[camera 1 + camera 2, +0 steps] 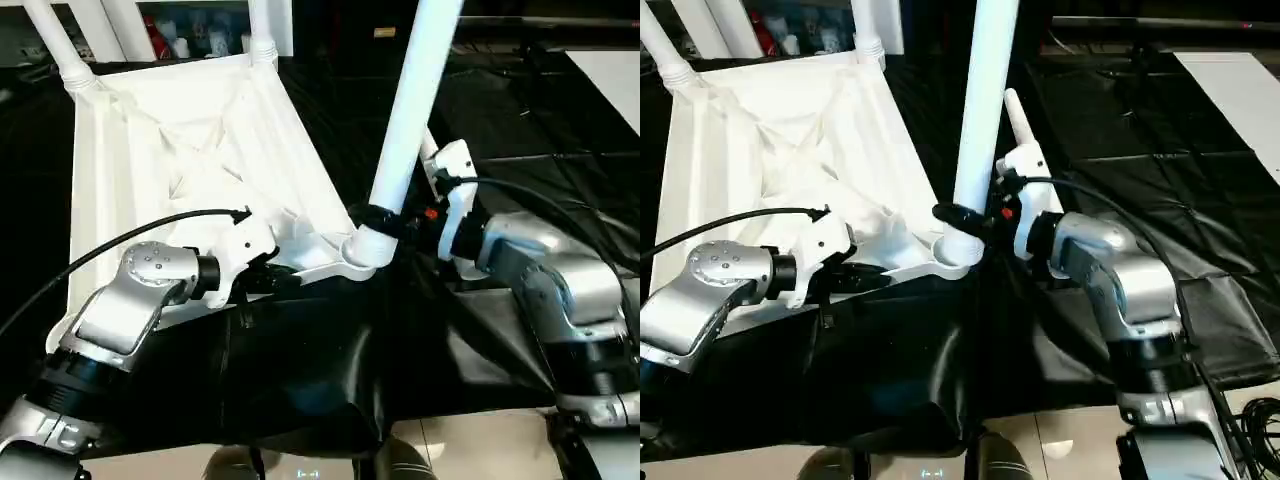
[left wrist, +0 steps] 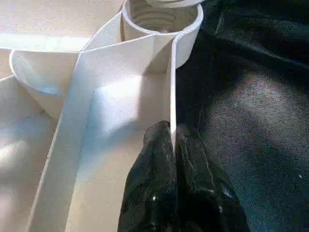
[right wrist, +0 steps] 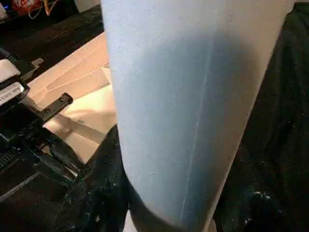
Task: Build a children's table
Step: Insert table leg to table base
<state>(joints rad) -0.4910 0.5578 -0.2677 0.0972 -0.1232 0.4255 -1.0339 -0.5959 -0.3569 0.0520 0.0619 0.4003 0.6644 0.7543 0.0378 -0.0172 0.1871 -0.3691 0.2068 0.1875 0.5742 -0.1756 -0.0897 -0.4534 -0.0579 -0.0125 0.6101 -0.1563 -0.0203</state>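
The children's table's white tabletop (image 1: pixel 190 130) lies upside down, ribbed underside up. Legs stand in its far left socket (image 1: pixel 62 48) and far right socket (image 1: pixel 262 30). A third long white leg (image 1: pixel 410 110) rises, slightly tilted, from the near right corner socket (image 2: pixel 161 17). My right gripper (image 1: pixel 378 218) is shut around this leg just above the socket; its black fingers (image 3: pixel 104 193) wrap the tube (image 3: pixel 193 96). My left gripper (image 2: pixel 172 133) is shut on the tabletop's thin near rim (image 2: pixel 171 87), a little short of that socket. The left gripper (image 1: pixel 270 278) is seen beside the same corner.
Black cloth (image 1: pixel 300 370) covers the work surface around the tabletop and hangs off the near edge. A flat white board (image 1: pixel 610 80) lies at the far right. Shelves with small items (image 1: pixel 190 35) stand behind the tabletop. Pale floor (image 1: pixel 470 450) lies below.
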